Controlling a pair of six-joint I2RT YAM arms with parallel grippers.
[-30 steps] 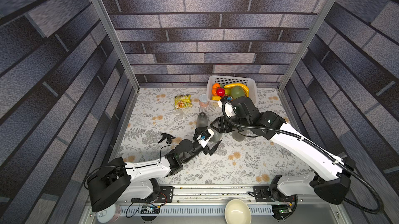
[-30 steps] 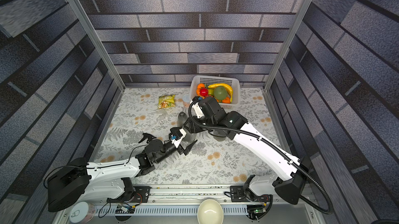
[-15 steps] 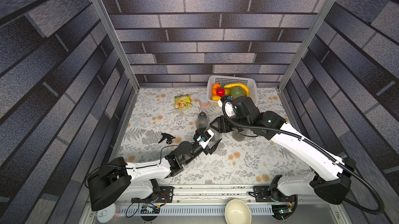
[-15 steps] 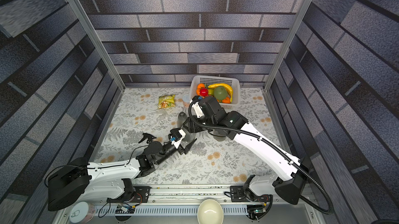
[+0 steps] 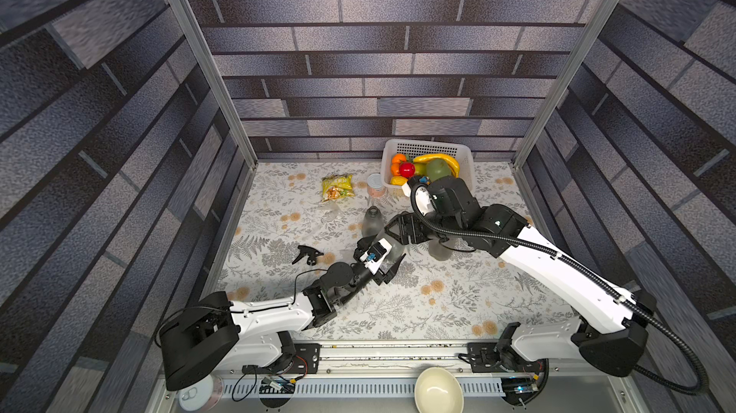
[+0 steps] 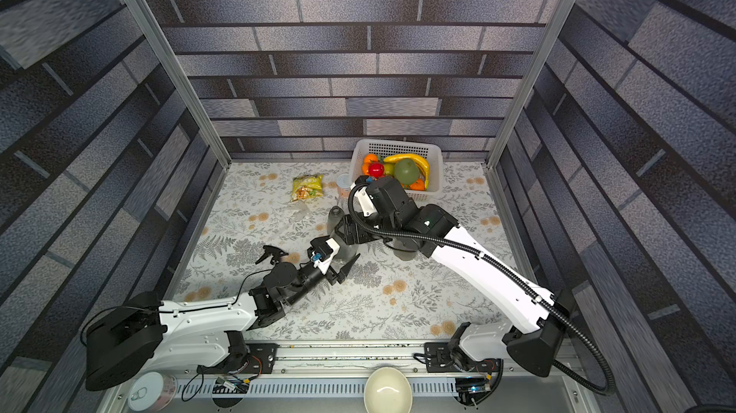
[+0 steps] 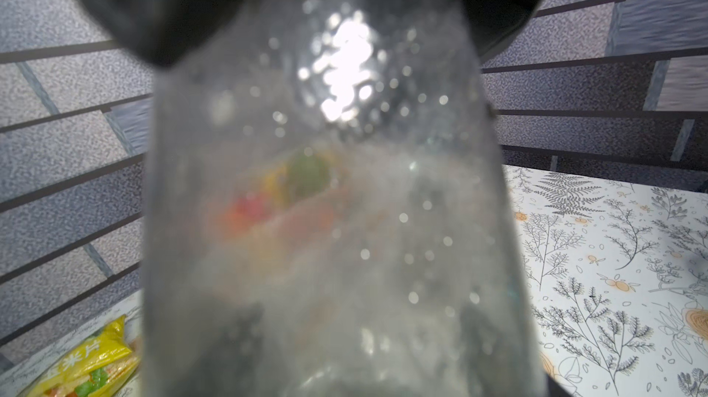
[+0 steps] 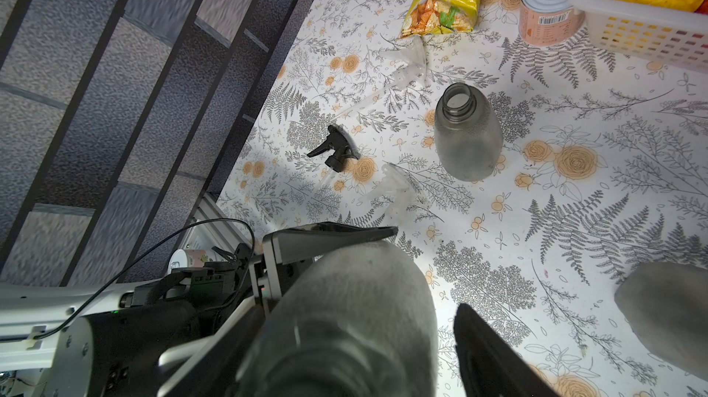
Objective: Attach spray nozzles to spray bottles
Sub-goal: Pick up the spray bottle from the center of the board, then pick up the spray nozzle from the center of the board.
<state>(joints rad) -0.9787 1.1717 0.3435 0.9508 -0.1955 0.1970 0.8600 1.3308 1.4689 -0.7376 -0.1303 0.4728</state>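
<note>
Smoky-grey spray bottle (image 8: 344,318) stands upright, neck up, clamped by left fingers (image 8: 344,231); right fingers (image 8: 494,353) open around it.

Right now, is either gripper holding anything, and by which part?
The left gripper clamps a spray bottle across its wide body. The right gripper stands open around the bottle's neck end and grips nothing.
</note>
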